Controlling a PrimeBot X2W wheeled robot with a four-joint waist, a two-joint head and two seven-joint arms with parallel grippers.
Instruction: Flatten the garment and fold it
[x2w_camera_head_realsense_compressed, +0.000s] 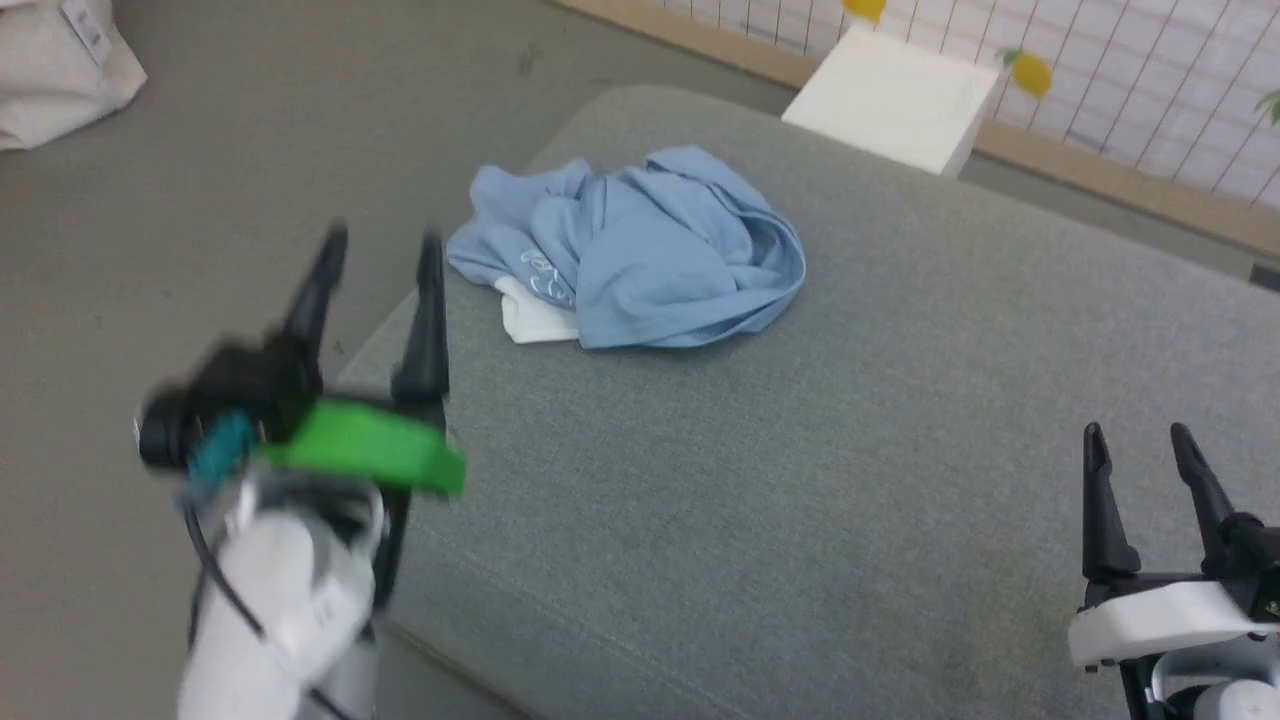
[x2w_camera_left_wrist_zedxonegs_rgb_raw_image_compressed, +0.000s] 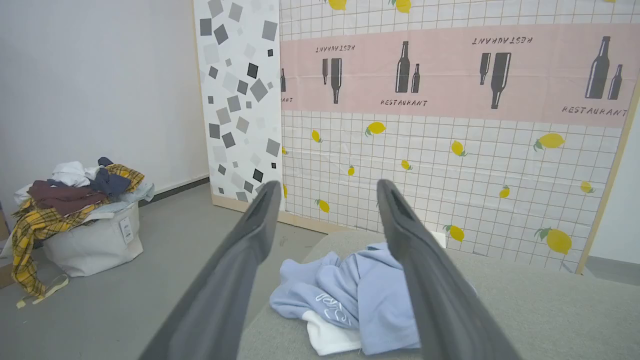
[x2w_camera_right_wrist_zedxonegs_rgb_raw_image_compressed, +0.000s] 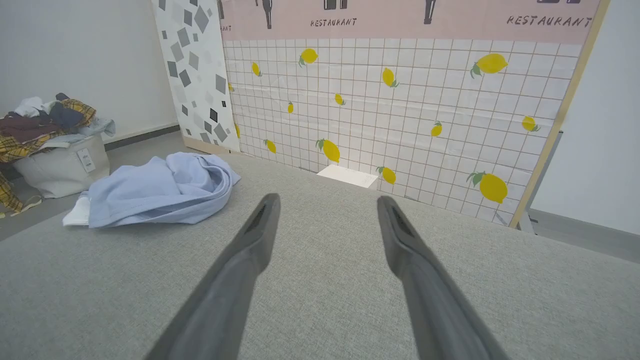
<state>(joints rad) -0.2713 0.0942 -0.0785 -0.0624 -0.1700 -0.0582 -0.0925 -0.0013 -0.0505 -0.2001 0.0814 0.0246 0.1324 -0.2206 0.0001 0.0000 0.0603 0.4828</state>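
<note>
The garment (x2w_camera_head_realsense_compressed: 640, 250) is a light blue T-shirt lying crumpled in a heap near the far left corner of the grey cushioned surface (x2w_camera_head_realsense_compressed: 800, 480). A white inner patch and small white lettering show at its near left edge. In the left wrist view the garment (x2w_camera_left_wrist_zedxonegs_rgb_raw_image_compressed: 345, 295) lies just ahead between the fingers. In the right wrist view the garment (x2w_camera_right_wrist_zedxonegs_rgb_raw_image_compressed: 155, 192) sits far to the left. My left gripper (x2w_camera_head_realsense_compressed: 385, 245) is open, held above the surface's left edge, short of the shirt. My right gripper (x2w_camera_head_realsense_compressed: 1140, 435) is open at the lower right, far from the shirt, nothing between its fingers.
A white box (x2w_camera_head_realsense_compressed: 895, 100) stands beyond the cushion's far edge against the lemon-patterned tiled wall (x2w_camera_left_wrist_zedxonegs_rgb_raw_image_compressed: 450, 150). A white fabric bin (x2w_camera_left_wrist_zedxonegs_rgb_raw_image_compressed: 90, 240) piled with clothes stands on the grey floor (x2w_camera_head_realsense_compressed: 200, 200) to the left. The cushion drops off to the floor on the left side.
</note>
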